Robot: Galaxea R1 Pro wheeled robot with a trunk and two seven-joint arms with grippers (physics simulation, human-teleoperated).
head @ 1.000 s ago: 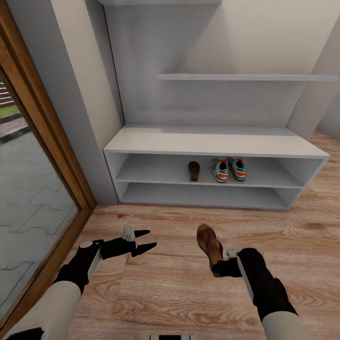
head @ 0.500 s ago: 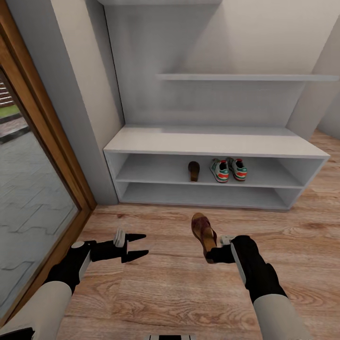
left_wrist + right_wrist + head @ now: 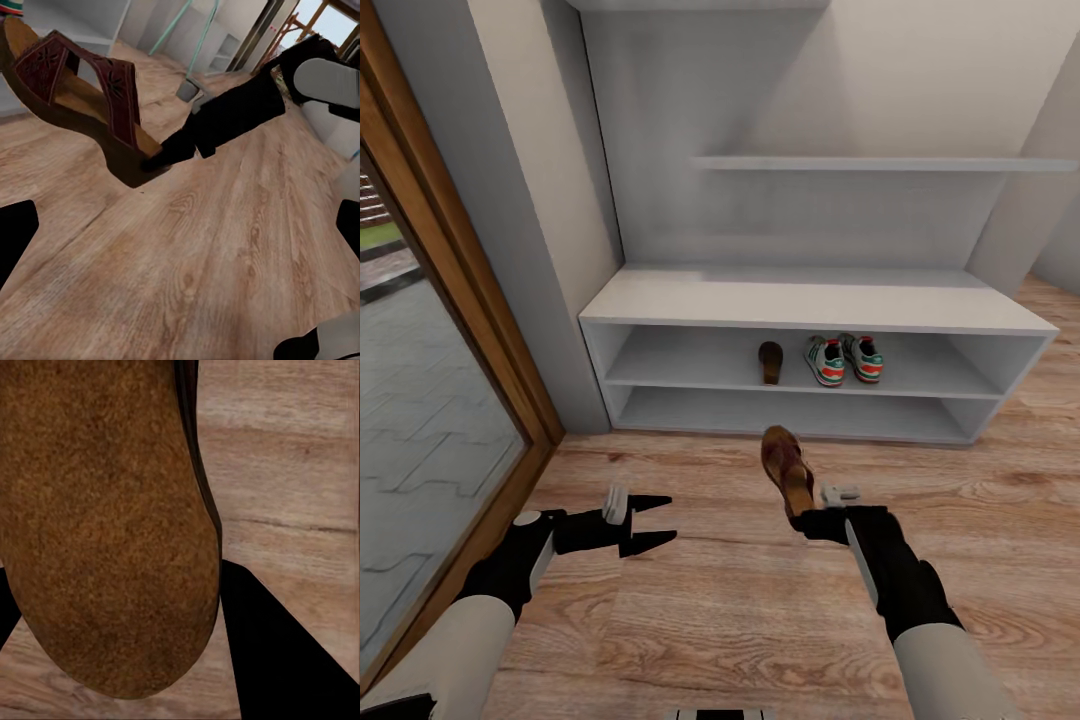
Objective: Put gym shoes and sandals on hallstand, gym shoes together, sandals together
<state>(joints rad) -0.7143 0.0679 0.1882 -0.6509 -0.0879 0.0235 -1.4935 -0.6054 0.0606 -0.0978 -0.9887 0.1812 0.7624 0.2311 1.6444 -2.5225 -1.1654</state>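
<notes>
Corridor floor [image 3: 760,620], brown wood planks, across the foreground. Grey hallstand [image 3: 810,305] against the wall ahead w/ two cubby tiers; upper tier holding both gym shoes [image 3: 844,359] side by side, heels outward, plus one sandal [image 3: 770,361] just left of them, slightly apart. Glass door w/ wood frame [image 3: 460,300] at left. Right gripper [image 3: 812,520] clamped on heel of 2nd sandal [image 3: 784,470], lifted off the floor, toe toward the rack, sole edge-on & tilted; from right wrist view, tan sole [image 3: 105,510] right up against cam. Left gripper [image 3: 656,520] low over floor, fingers spread, nothing betw. them.
</notes>
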